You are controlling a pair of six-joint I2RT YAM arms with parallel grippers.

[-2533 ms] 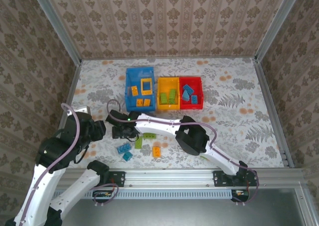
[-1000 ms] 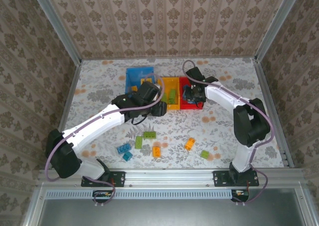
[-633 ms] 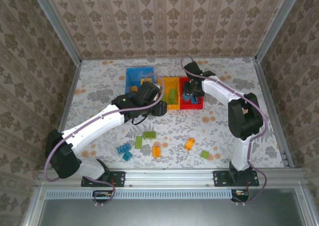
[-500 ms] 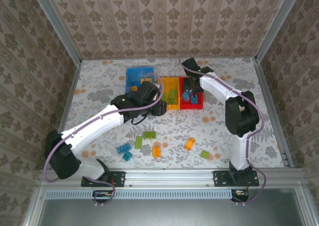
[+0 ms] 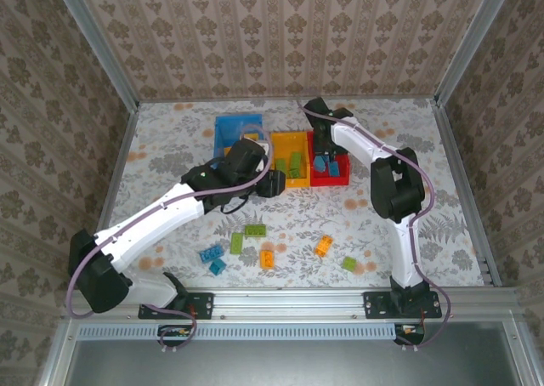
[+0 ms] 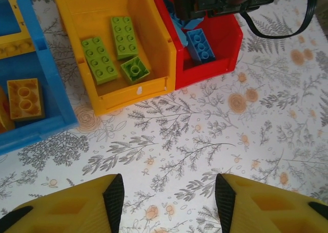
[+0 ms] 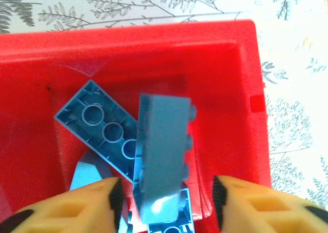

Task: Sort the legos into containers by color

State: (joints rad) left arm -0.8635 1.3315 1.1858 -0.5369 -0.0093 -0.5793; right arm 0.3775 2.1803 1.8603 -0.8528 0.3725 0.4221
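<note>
The right gripper (image 7: pixel 165 191) has come over the red bin (image 7: pixel 246 63) and now its fingers (image 7: pixel 77 207) are wide apart, so the blue brick (image 7: pixel 163 140) between them is let go and leans on the other blue ones (image 7: pixel 100 125), one more sorted

I was working in a robot test cell rather than a real room. It was a small booth whose walls (image 5: pixel 280 37) were panels papered in a damask pattern and held by bare aluminium posts (image 5: pixel 93 42). The table (image 5: pixel 425 148) wore a leaf-and-flower print. The left arm (image 5: pixel 161 220) and right arm (image 5: pixel 404 241) were bolted to an aluminium rail (image 5: pixel 289 299) along its near edge.
</note>
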